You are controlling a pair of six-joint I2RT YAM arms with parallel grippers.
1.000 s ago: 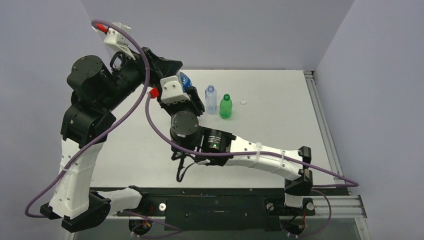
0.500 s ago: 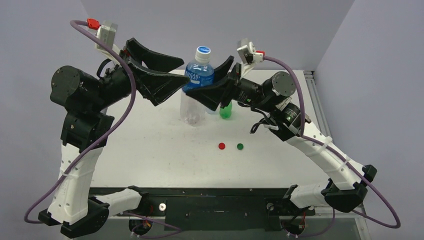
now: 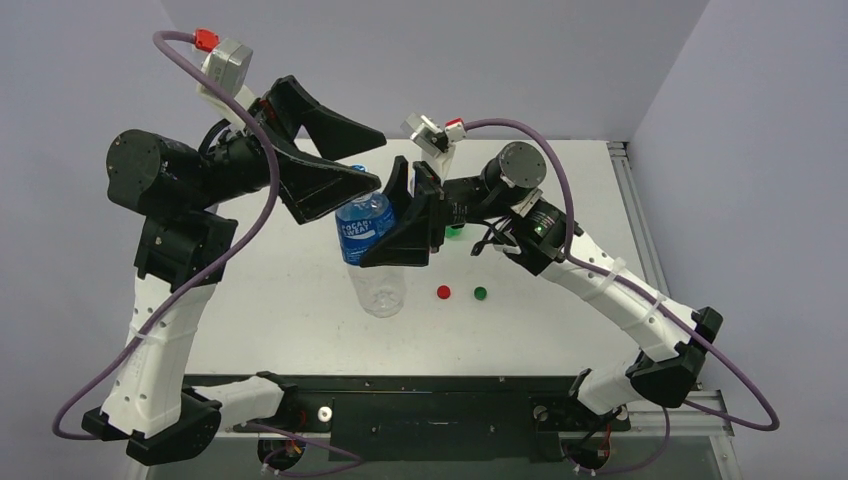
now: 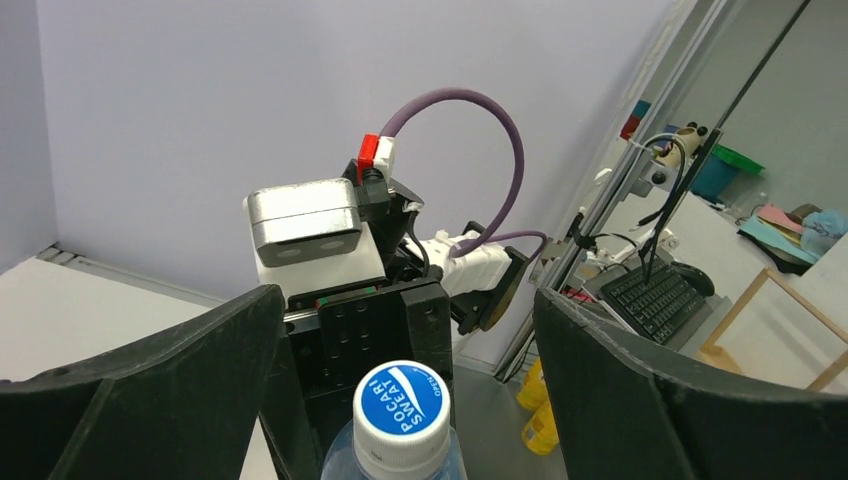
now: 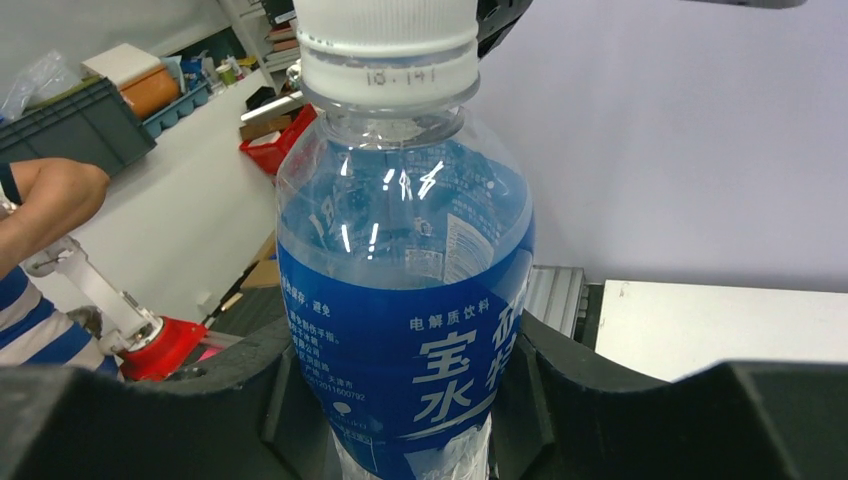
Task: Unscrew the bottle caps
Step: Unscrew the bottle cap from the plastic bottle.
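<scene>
1. The round white screw cap [image 4: 401,405] has a blue top printed "POCARI SWEAT" in white. It sits on the neck of the clear plastic bottle [image 5: 405,300].
2. The bottle's glossy blue label carries white Chinese characters. Small dark digits run along the white collar under the cap.
3. The bottle is smooth and round-shouldered, clear above and below the label.
4. The right gripper [image 3: 392,225] reaches in from the right. Its black fingers clamp the bottle around the label and hold it tilted over the white table [image 3: 300,310].
5. The left gripper [image 3: 370,158] is raised high, its jaws spread wide on either side of the cap and clear of it.
6. A small red cap [image 3: 443,292] and a small green cap [image 3: 480,293] lie loose on the table, near the bottle's base.
</scene>
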